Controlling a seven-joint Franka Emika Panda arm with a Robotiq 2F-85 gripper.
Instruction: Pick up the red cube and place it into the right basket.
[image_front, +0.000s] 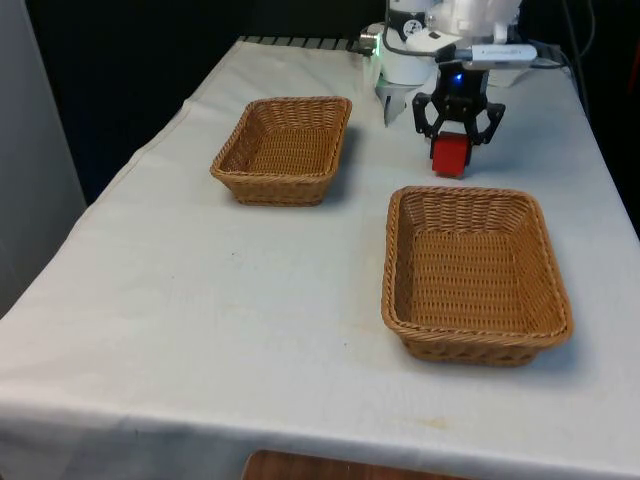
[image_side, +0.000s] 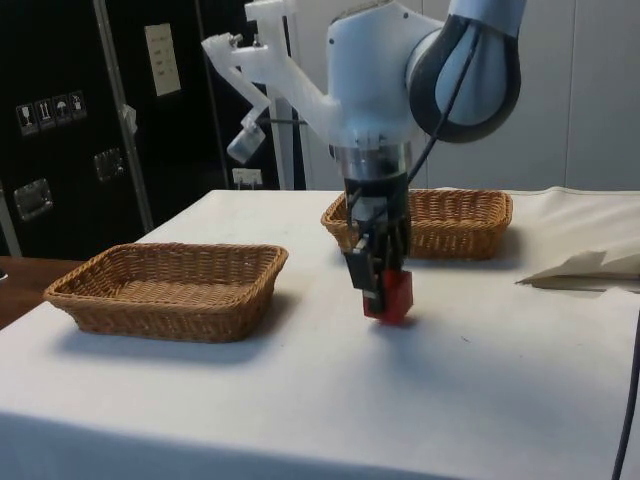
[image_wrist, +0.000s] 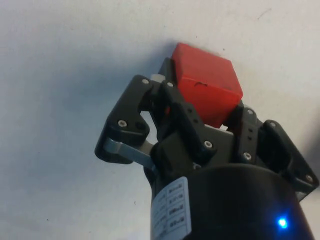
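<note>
**Cube in the grip, basket not yet reached**

We begin with the table (image_front: 200, 330) under its white cloth, which spreads across the whole lower part of the front view. On it sit two wicker baskets. The nearer one, the right basket (image_front: 476, 275), lies in the lower right of that view; the other basket (image_front: 283, 150) lies in the upper left, well apart from it. Both look empty.

Next comes the white arm (image_side: 400, 80), reaching down from the top centre of the side view. At its end the gripper (image_front: 452, 150) is closed on the red cube (image_front: 450, 154), its fingers pressed against two opposite sides. In the front view the cube sits in the upper centre-right, just beyond the far rim of the right basket. In the side view the cube (image_side: 390, 297) hangs at the frame's middle, at or barely above the cloth; we cannot tell whether it is touching.

We judge the pick to be made and the carry to be just starting. The next move calls for lifting the cube high enough to clear the wicker rim, bringing it over the basket's middle, and opening the fingers only there.
</note>
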